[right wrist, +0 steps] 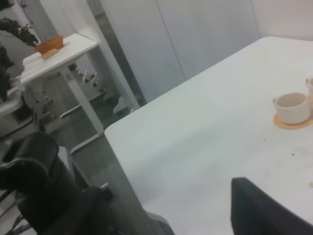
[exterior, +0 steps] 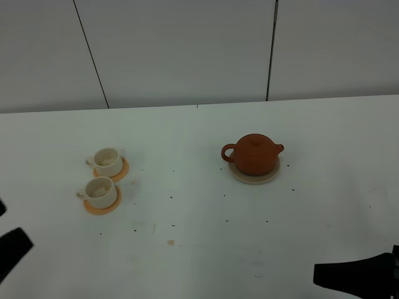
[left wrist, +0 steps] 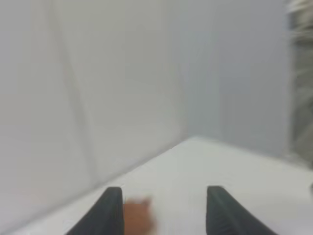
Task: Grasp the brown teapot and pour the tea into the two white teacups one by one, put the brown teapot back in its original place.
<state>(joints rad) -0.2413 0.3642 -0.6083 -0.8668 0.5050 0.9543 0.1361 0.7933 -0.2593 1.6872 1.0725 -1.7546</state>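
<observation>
The brown teapot (exterior: 252,154) sits upright on its beige coaster (exterior: 240,175) right of centre, spout pointing right. The two white teacups (exterior: 107,162) (exterior: 100,191) stand on orange saucers (exterior: 122,174) at the left, one behind the other. My left gripper (exterior: 12,225) is at the lower left corner, far from the cups; in its wrist view the fingers (left wrist: 110,213) stand apart with nothing between them, and a blurred brown patch (left wrist: 138,217) lies beyond. My right gripper (exterior: 321,274) is low at the right, well short of the teapot. Its wrist view shows both fingers, a teacup (right wrist: 292,107) and part of the other.
The white tabletop (exterior: 199,249) carries small dark specks and a brownish stain (exterior: 171,242). A pale panelled wall (exterior: 187,50) runs behind it. Off the table's edge, the right wrist view shows a white side table (right wrist: 58,54) and dark equipment (right wrist: 34,171).
</observation>
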